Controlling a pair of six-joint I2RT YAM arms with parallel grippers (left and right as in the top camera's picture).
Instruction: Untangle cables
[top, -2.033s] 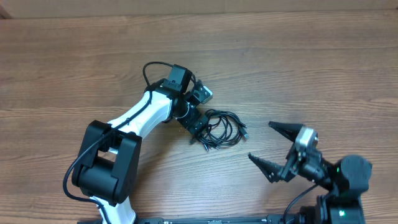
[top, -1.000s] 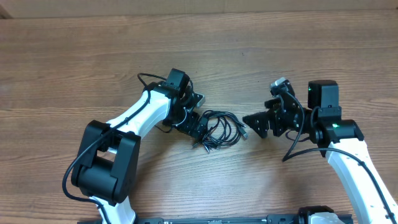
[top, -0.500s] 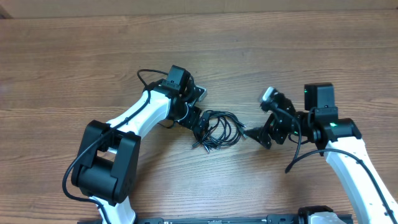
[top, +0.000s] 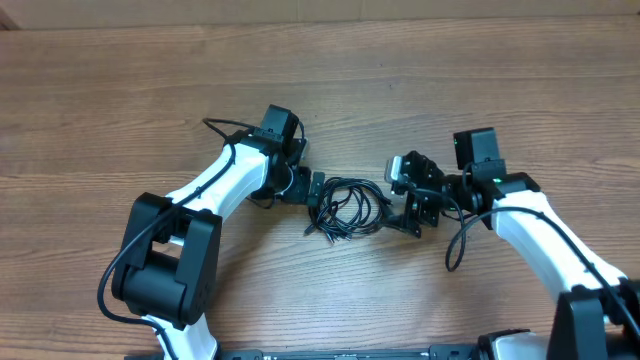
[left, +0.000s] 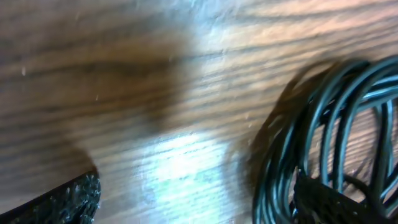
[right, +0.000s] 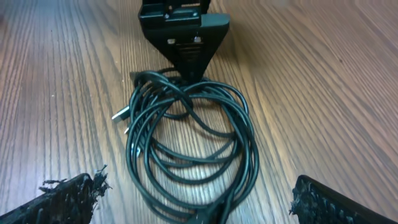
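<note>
At table centre: cables (top: 350, 208), one loose bundle of thin black cords, coiled in overlapping oval loops, lying flat on the wood.
Cables, look: glossy black and all about the same thickness. Strands cross each other at the 9 o'clock end of the bundle in the overhead view.
Cables, ends: a few short ends poke out at about 7 o'clock overhead. In the right wrist view small silver-tipped plugs (right: 119, 116) show at 9 o'clock of the coil (right: 186, 149). How many cords there are, cannot tell.
Cables, close: the left wrist view shows a blurred arc of parallel strands (left: 323, 124) at 3 o'clock in the picture.
Left gripper (top: 318, 191): at 9 o'clock of the bundle, jaws spread wide, clamped on nothing. One fingertip (left: 326, 200) sits over the strands, the other over bare wood. Actual contact, cannot tell.
Left gripper from the right wrist view: seen at 12 o'clock (right: 185, 59), its tip down at the far end of the coil.
Right gripper (top: 402, 208): at 3 o'clock of the bundle, just beside it, jaws spread wide and empty. In its own view, the fingertips (right: 68, 198) sit either side of the near end of the coil.
Surface: table (top: 450, 90), brown wood grain, matte with soft glare.
Room: only a paler strip (top: 300, 8) along the table's 12 o'clock edge; cannot tell more.
</note>
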